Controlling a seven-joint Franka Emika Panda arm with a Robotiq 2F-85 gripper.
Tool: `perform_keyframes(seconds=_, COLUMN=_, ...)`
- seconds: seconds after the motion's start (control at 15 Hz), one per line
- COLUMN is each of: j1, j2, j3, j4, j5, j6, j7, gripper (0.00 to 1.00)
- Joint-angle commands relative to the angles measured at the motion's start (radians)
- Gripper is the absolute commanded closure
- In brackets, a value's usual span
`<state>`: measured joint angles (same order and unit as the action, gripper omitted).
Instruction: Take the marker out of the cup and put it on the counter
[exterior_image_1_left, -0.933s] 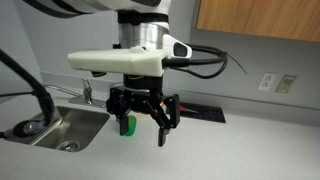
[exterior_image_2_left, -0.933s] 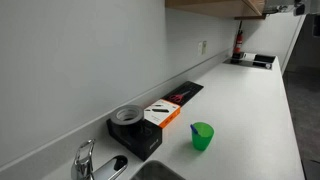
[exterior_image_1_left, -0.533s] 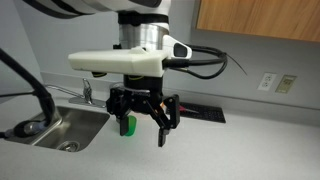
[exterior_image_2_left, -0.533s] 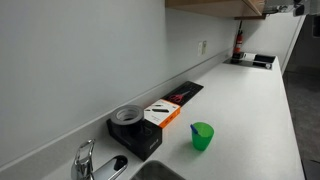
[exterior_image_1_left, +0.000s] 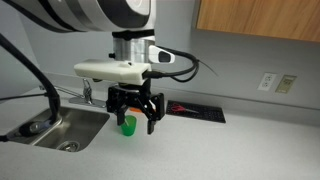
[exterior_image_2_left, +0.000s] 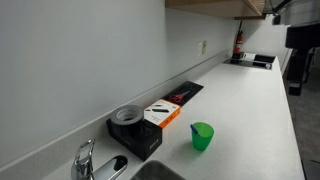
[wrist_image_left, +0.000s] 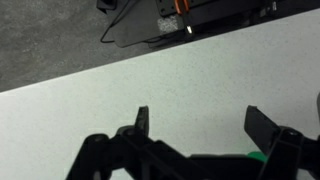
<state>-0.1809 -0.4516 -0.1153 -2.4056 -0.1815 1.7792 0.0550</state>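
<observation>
Hanging just above the flat white counter (exterior_image_1_left: 250, 150), the black two-finger gripper (exterior_image_1_left: 136, 118) on the grey robot arm (exterior_image_1_left: 100, 15) has its fingers spread wide apart. Nothing is pinched between them. In an exterior view the small green plastic cup (exterior_image_1_left: 128, 127) stands upright on the counter. It shows low between the fingers, toward 7 o'clock from the gripper's middle. I cannot tell if the gripper touches the cup. The blue marker is in the cup.

The shiny metal sink (exterior_image_1_left: 60, 128) lies at 9 o'clock from the cup, with the metal tap (exterior_image_1_left: 85, 94) behind it. A long black strip (exterior_image_1_left: 195, 110) lies along the wall at 3 o'clock from the gripper.

In an exterior view the small green plastic cup (exterior_image_2_left: 202, 137) stands on bare counter, at 3 o'clock from a black box with a white-and-orange box beside it. A round grey roll (exterior_image_2_left: 127, 116) sits on the black box at its 10 o'clock end.

In the wrist view the gripper (wrist_image_left: 203, 125) has two black fingers (wrist_image_left: 143, 120) sticking up, well apart, over the counter (wrist_image_left: 100, 95). A thin bit of green (wrist_image_left: 256, 156) shows at 5 o'clock, just beside one finger. A black object with a bit of orange is at 12 o'clock.
</observation>
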Motion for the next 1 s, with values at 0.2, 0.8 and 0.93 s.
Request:
perform_keyframes(seconds=0.2, j1=0.082, j2=0.205, j3=0.067, j4=0.029, j5=0.130, j6=0.230, j7=0.113, gripper=0.00)
perform_keyframes(seconds=0.8, j1=0.090, j2=0.224, j3=0.076, j4=0.028, j5=0.112, j6=0.222, j7=0.099, gripper=0.00)
perform_keyframes(seconds=0.93, j1=0.101, j2=0.293, j3=0.085, j4=0.067, j5=0.144, j6=0.244, j7=0.129, gripper=0.00)
